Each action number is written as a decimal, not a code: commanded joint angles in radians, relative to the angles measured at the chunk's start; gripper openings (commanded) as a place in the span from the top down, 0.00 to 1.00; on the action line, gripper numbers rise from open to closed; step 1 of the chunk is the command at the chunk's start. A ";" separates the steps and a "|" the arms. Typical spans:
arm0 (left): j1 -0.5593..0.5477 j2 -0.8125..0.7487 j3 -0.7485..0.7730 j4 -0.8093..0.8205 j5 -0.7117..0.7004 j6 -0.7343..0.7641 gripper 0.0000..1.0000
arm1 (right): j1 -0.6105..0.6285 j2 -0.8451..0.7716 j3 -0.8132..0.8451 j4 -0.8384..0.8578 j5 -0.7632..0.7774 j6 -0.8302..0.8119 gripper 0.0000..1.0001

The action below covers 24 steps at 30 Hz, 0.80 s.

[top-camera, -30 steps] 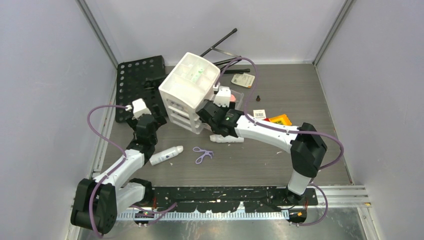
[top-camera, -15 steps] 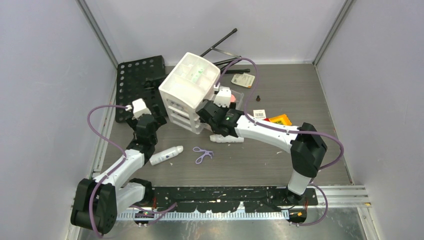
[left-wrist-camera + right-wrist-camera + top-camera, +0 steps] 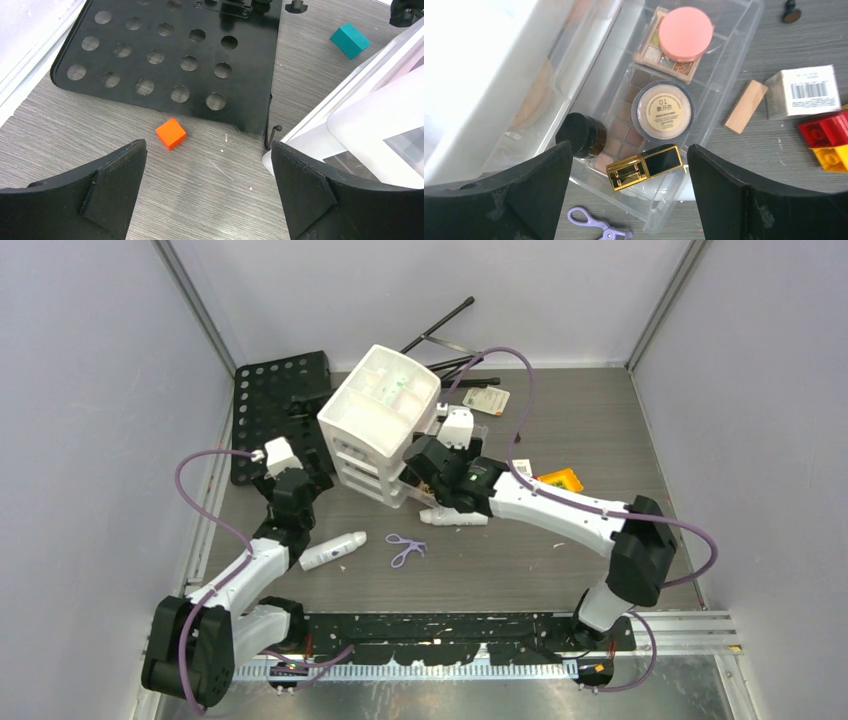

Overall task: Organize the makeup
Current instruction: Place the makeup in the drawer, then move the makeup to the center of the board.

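My right gripper (image 3: 629, 159) is open above the front of a clear drawer (image 3: 744, 45) pulled out of the white organizer (image 3: 380, 420). The drawer holds a pink compact (image 3: 686, 33) on an eyeshadow palette (image 3: 650, 49), a peach compact (image 3: 662, 106), a black jar (image 3: 580, 134) and a black-gold lipstick (image 3: 644, 166) between my fingers. A white bottle (image 3: 333, 550) and a second one (image 3: 455, 517) lie on the table. A folded black stand lies at the back. My left gripper (image 3: 207, 155) is open and empty over the table left of the organizer.
A purple eyelash curler (image 3: 596, 227) lies in front of the drawer. A tan wooden block (image 3: 746, 106), a barcoded white box (image 3: 804, 91) and a red-and-yellow block (image 3: 829, 140) lie right of it. A black perforated plate (image 3: 170, 55), an orange cube (image 3: 170, 133) and a teal cube (image 3: 350, 40) lie near my left gripper.
My right arm has swung its elbow to the right and its wrist has shifted slightly right and back, now covering the pink compact in the top view. The left arm has not moved.
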 commanded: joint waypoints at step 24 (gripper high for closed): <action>0.000 -0.001 0.007 0.038 -0.013 -0.016 0.03 | -0.246 -0.393 -0.302 -0.115 0.038 -0.025 0.11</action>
